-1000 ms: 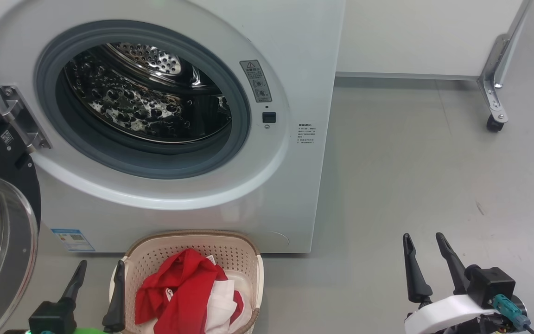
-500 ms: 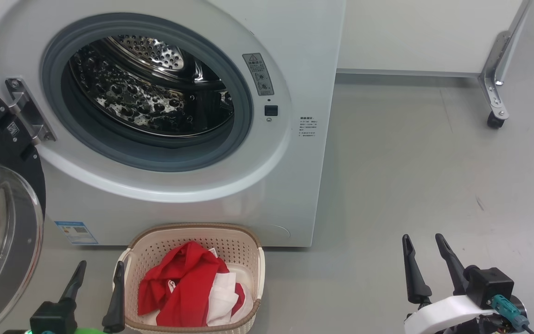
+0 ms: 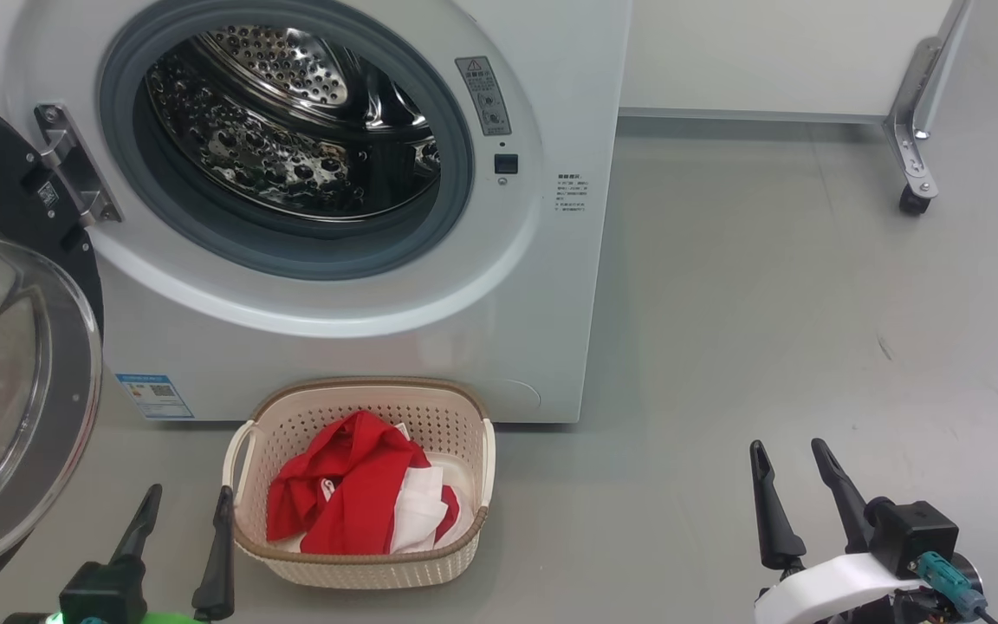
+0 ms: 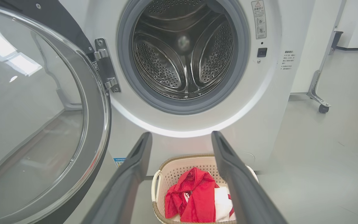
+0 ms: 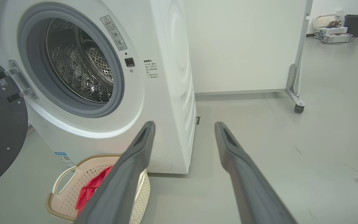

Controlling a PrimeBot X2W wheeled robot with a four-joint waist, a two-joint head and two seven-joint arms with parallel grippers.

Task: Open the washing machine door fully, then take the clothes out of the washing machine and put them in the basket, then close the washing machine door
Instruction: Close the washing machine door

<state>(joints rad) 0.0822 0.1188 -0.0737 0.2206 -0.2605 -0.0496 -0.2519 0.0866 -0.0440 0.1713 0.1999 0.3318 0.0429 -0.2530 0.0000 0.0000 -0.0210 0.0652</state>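
Just beside the spread left gripper (image 3: 190, 491), well apart from the spread right gripper (image 3: 787, 445), sits the basket (image 3: 360, 568) holding clothes (image 3: 343, 494).

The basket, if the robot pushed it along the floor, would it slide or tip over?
Probably slides: the basket sits flat on smooth grey floor. Likely light, being perforated plastic holding only soft clothes. Tipping seems unlikely, since it looks low and wide.

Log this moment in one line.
door open; drum empty; clothes in basket; left gripper jaws open; right gripper jaws open; next: close door
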